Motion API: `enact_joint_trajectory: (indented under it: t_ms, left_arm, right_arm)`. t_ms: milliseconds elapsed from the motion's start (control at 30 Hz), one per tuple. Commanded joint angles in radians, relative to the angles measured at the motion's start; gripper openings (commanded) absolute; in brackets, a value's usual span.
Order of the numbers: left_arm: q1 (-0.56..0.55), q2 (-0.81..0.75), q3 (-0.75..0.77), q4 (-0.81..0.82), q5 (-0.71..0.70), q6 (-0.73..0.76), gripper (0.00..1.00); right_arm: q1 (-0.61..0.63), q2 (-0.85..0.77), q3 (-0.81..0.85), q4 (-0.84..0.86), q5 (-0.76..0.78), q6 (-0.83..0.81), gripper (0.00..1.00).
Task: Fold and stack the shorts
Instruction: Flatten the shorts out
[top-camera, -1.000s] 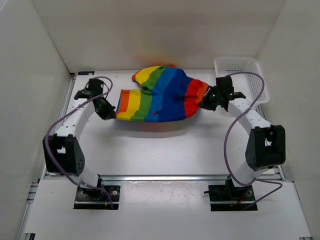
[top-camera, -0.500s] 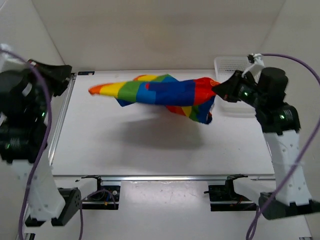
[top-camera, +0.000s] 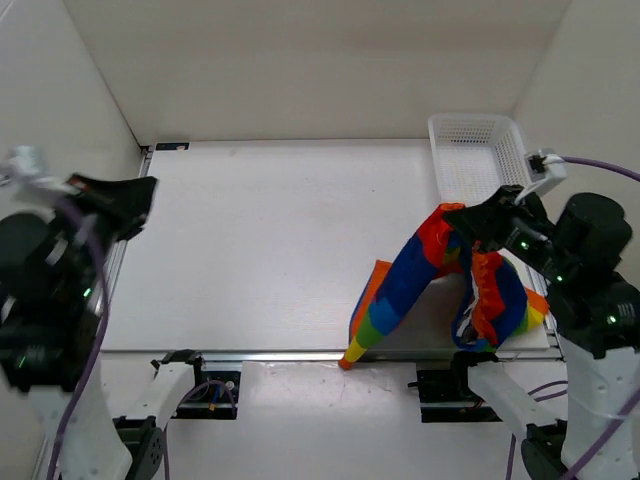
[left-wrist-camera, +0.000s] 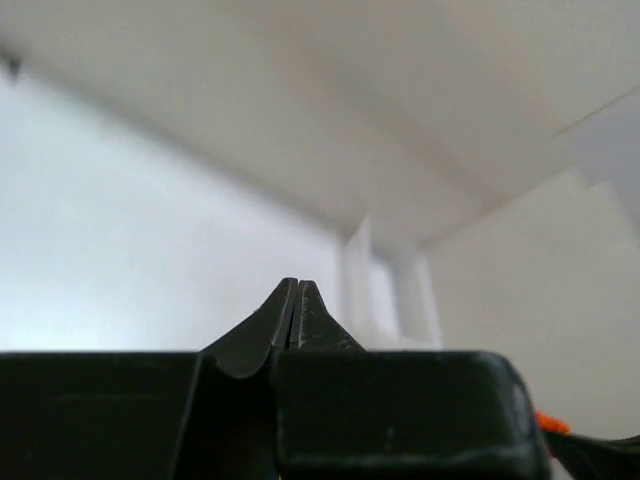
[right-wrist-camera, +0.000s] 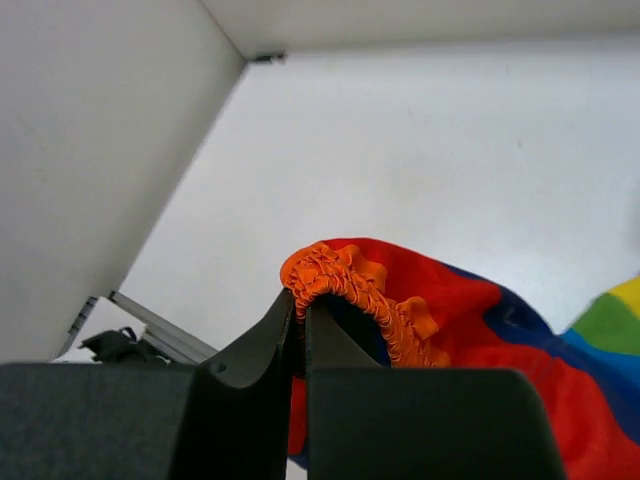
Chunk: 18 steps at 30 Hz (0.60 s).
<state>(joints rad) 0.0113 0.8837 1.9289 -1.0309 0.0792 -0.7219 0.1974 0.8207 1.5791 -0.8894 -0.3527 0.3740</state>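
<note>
The shorts (top-camera: 415, 280) hung bunched over the near right corner of the counter (top-camera: 260, 230), their tail reaching the near edge. The right pincer (right-wrist-camera: 298, 298) was clamped on the orange waistband (right-wrist-camera: 345, 275), and the left pincer (left-wrist-camera: 296, 288) was pressed together on nothing, high by the left edge. Folding looked not yet begun; I judged the next move needed the cloth spread flat, with the left pincer taking a second corner.

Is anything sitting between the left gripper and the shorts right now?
Nothing visible. The left gripper is raised at the left, jaws shut and empty. Only bare table lies between it and the shorts, which hang from the right gripper. The basket sits farther back, off that line.
</note>
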Motion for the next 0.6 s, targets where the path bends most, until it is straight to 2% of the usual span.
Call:
enact_joint_trajectory:
  t_ms: [0,33,133,267,367,400,567]
  left_arm:
    - [0.003,0.075,-0.249,-0.02,0.14,0.01,0.1]
    - [0.003,0.075,-0.318,-0.02,0.14,0.022,0.1]
    - [0.003,0.09,-0.372,-0.02,0.105,0.068,0.1]
    - [0.003,0.165,-0.381,-0.034,0.068,0.108,0.1]
    - [0.003,0.199,-0.381,-0.044,0.042,0.13,0.1]
    - [0.003,0.219,-0.381,-0.044,0.033,0.13,0.1]
    - [0.062,0.27,-0.325,-0.055,0.033,0.162,0.1]
  right_arm:
    - [-0.001,0.078,-0.074,0.003,0.035,-0.033,0.0]
    - [-0.001,0.098,-0.074,0.016,0.026,-0.033,0.0]
    - [-0.001,0.194,-0.106,0.136,-0.029,-0.02,0.0]
    - [0.008,0.435,0.002,0.259,-0.083,0.014,0.0]
    - [0.026,0.575,0.184,0.308,-0.097,0.042,0.0]
    - [0.058,0.607,0.291,0.308,-0.097,0.042,0.0]
    - [0.177,0.791,0.606,0.31,-0.084,0.042,0.0]
